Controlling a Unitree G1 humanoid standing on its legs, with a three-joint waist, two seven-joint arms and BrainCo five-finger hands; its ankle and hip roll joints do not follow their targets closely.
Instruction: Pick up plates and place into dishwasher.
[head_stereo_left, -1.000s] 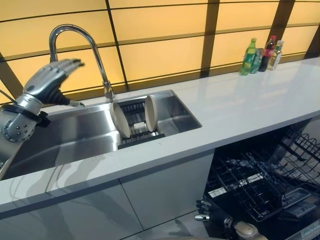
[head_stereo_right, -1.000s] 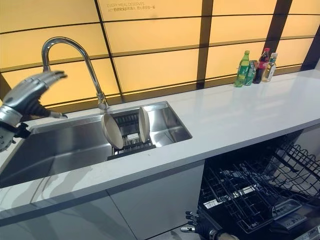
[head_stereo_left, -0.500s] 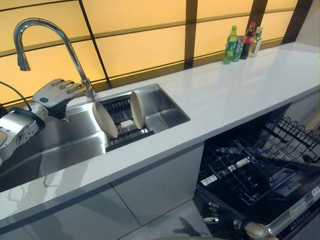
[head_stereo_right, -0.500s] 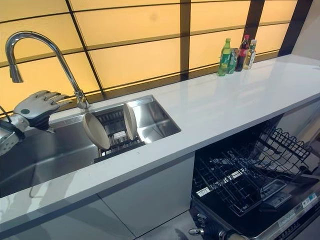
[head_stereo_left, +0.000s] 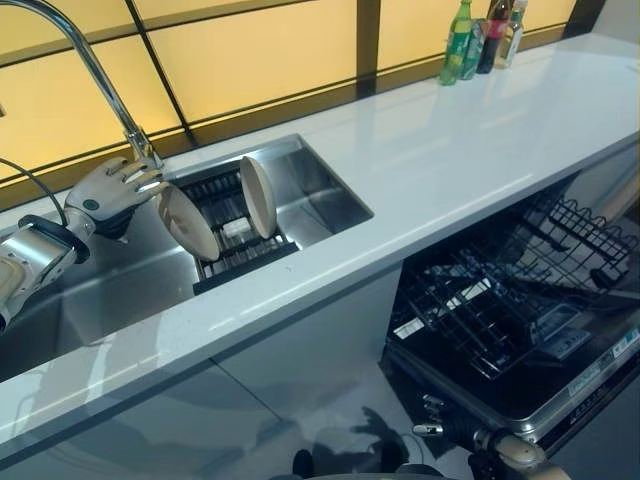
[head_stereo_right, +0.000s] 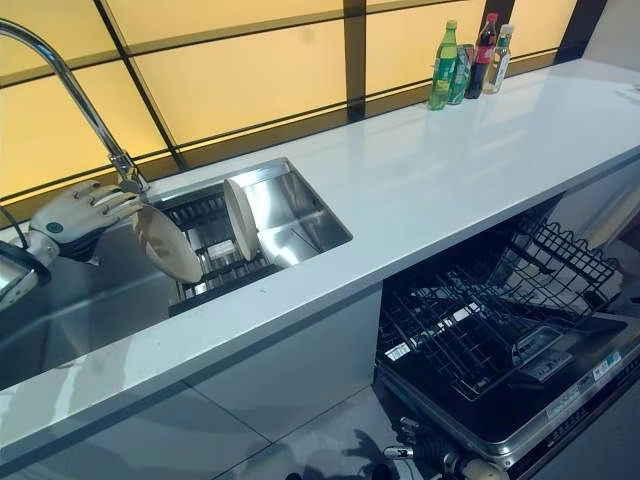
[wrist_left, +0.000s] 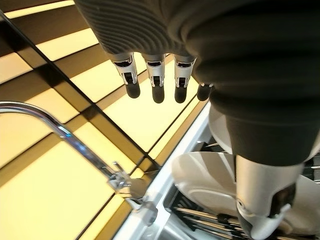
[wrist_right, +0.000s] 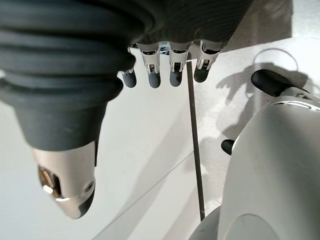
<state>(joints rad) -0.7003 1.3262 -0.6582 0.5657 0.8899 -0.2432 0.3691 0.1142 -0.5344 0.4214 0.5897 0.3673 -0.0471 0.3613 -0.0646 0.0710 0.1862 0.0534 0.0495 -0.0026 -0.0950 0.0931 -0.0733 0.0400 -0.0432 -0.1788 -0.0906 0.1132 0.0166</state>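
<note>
Two cream plates stand on edge in a black rack (head_stereo_left: 240, 255) inside the steel sink (head_stereo_left: 330, 200): the left plate (head_stereo_left: 188, 222) leans back, the right plate (head_stereo_left: 258, 196) stands more upright. My left hand (head_stereo_left: 112, 188) hovers over the sink, open, its straight fingers (wrist_left: 157, 80) reaching towards the left plate's upper rim; whether they touch it I cannot tell. In the left wrist view that plate (wrist_left: 200, 175) lies just below the thumb. My right hand (head_stereo_left: 438, 432) hangs low in front of the dishwasher, open and holding nothing, fingers (wrist_right: 172, 67) pointing at the floor.
The dishwasher's lower rack (head_stereo_left: 500, 310) is pulled out under the white counter (head_stereo_left: 480, 140) at the right. A tall curved faucet (head_stereo_left: 95, 70) rises just behind my left hand. Several bottles (head_stereo_left: 462, 30) stand at the counter's far right.
The camera has tilted and shifted. My left hand has come down from beside the faucet's arch to the sink, ending close to the left plate's rim. The plates have not moved.
</note>
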